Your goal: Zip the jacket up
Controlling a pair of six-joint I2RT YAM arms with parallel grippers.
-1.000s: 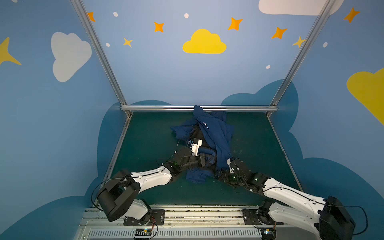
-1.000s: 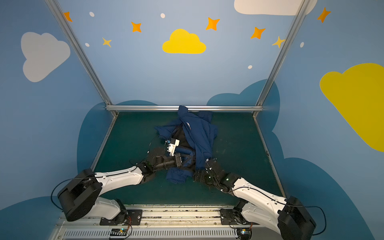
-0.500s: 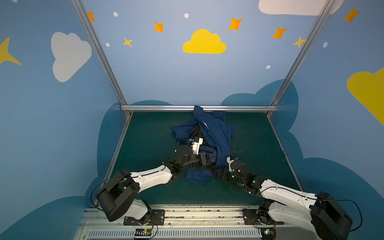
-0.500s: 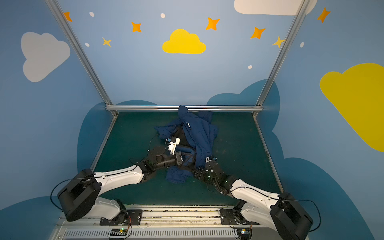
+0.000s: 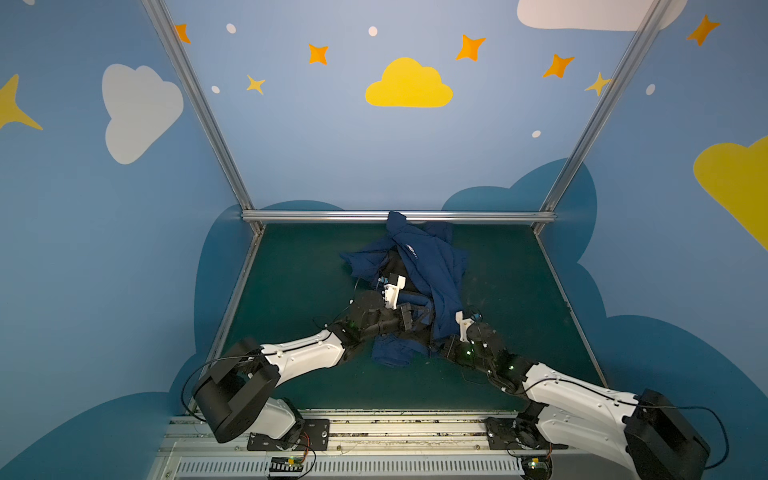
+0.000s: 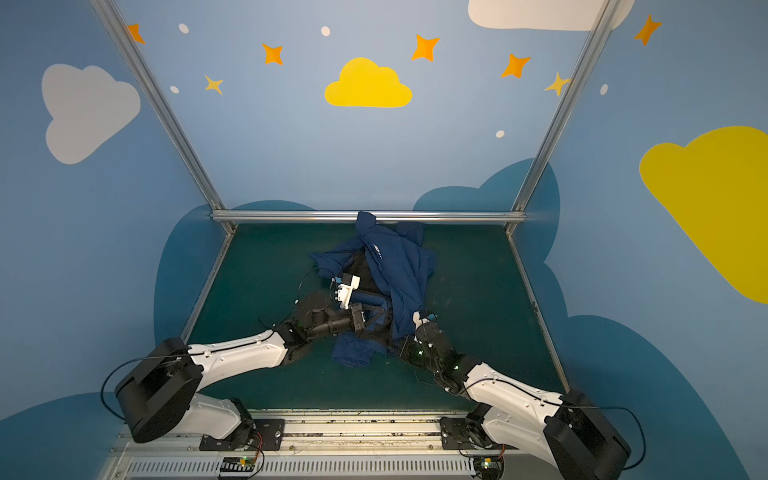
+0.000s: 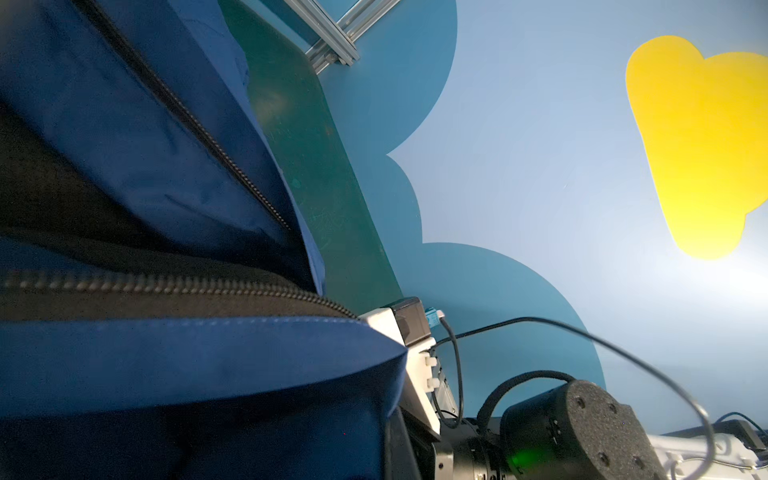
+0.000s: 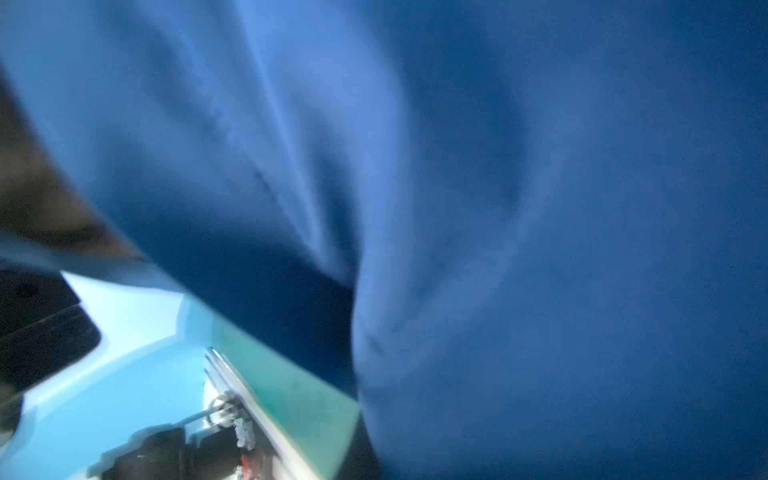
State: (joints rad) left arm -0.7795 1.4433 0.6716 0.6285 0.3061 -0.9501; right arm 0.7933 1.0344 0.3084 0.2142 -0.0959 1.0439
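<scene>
The jacket (image 5: 436, 270) is sagging soft, light and floppy between the left gripper (image 5: 422, 319) and right gripper (image 5: 441, 345), both seemingly pinching its folds fully closed, and the stiffer zipper edge (image 7: 178, 286) is offering the surest hold.

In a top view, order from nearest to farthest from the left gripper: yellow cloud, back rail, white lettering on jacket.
1. white lettering, on the jacket beyond the left gripper.
2. back rail, behind the jacket.
3. yellow cloud, on the back wall.
</scene>
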